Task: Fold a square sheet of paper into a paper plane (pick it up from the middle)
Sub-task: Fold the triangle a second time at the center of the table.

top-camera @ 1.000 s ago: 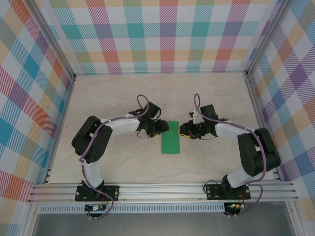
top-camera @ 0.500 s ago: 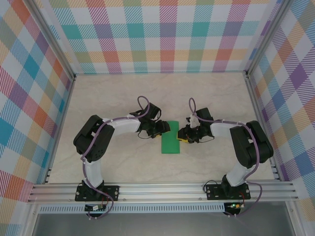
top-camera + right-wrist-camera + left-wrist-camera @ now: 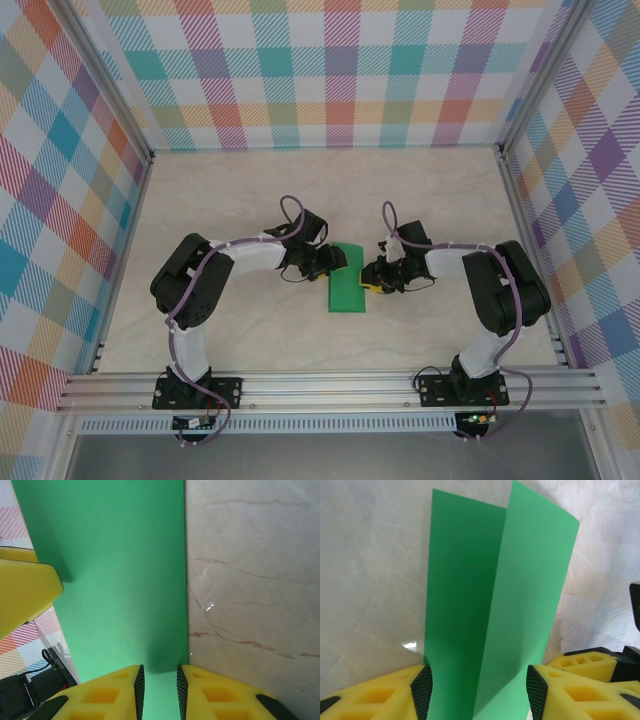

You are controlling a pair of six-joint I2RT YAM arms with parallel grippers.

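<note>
- While the left gripper stays put at the far-left corner of the green sheet, the right gripper has come down at the sheet's right edge, and its elbow has tucked in behind it.
- You now have the sheet on the table between the two grippers, folded into a long narrow strip.
- Seen from the left wrist, one half of the sheet stands up from a lengthwise crease while the other half lies flatter.
- Your left gripper is about half wide and is at the sheet's left long edge, near the far end. You cannot tell from here whether the pads press on the paper.
- Your right gripper has narrowed a little and now stands at a slim gap. The sheet shows flat through that gap, with its right edge running in beside one finger, so no pinch is visible yet.
- At the far side of the sheet from the right wrist you can see one yellow finger of the left gripper.
- Judging by this, you are lining up the right gripper to take or press the sheet's right edge. The plane is still far off, since no nose or wing folds show.
- Watch the raised half, because a careless squeeze could crumple it off the crease.
</note>
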